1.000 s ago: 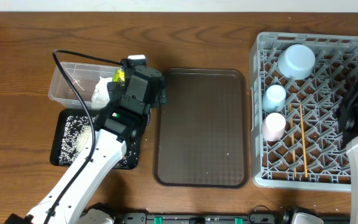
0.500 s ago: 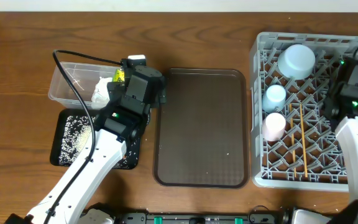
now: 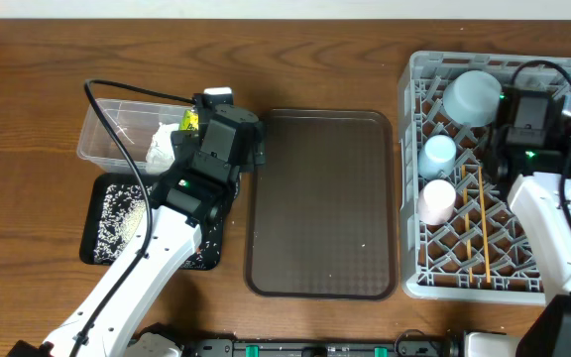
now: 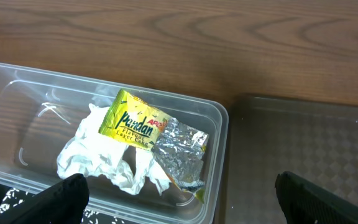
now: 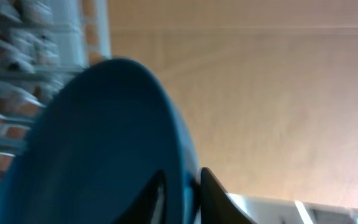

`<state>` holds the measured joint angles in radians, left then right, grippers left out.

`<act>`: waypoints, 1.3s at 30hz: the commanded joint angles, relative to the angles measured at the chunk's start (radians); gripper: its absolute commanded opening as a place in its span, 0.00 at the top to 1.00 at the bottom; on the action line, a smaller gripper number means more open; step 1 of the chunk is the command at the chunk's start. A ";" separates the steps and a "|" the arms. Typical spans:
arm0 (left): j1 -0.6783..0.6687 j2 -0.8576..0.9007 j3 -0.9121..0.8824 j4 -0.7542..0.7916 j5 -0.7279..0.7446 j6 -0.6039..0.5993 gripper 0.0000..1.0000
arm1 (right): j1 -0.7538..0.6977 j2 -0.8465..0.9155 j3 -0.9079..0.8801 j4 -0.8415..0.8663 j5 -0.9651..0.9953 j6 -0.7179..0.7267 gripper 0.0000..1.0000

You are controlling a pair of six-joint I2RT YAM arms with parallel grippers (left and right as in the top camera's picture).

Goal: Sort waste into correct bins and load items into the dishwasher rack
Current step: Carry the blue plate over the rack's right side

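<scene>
One grey dishwasher rack point(image 3: 454, 288) sat at three o'clock. The dark-blue plate point(image 5: 98, 143) stood beside its lattice, rim between the right gripper's point(image 5: 185, 186) narrow fingers (pinched or loose, I couldn't tell). At ten o'clock, the clear tub point(image 4: 219, 124) held the napkin point(image 4: 98, 162) and snack packet point(image 4: 132, 121) below the wide-spread left gripper point(image 4: 182, 190).

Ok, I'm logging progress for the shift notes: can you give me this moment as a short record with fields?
clear tub: holds napkin and snack packet
black tray: rice grains scattered in it
brown tray: between the bins and the rack
rack: bowl, light-blue cup, pink cup, chopsticks
left gripper: open, above the clear tub
right gripper: over the rack, fingers either side of the dark-blue plate rim; grip unclear
</scene>
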<state>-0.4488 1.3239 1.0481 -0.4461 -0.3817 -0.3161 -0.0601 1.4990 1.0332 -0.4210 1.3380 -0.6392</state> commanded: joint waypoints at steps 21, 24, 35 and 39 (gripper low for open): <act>0.000 -0.005 0.001 -0.003 -0.024 0.009 0.01 | 0.041 0.021 -0.004 0.082 -0.583 0.286 0.34; 0.000 -0.005 0.001 -0.003 -0.024 0.009 0.01 | 0.042 0.021 -0.003 0.105 -0.682 0.328 0.33; 0.000 -0.005 0.001 -0.003 -0.024 0.009 0.01 | 0.039 -0.054 0.095 0.038 -0.928 0.561 0.43; 0.000 -0.005 0.001 -0.003 -0.024 0.009 0.01 | -0.005 -0.136 0.180 -0.106 -1.116 0.620 0.43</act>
<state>-0.4488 1.3239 1.0481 -0.4458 -0.3817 -0.3161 -0.0395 1.4448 1.1378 -0.4870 0.3717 -0.1154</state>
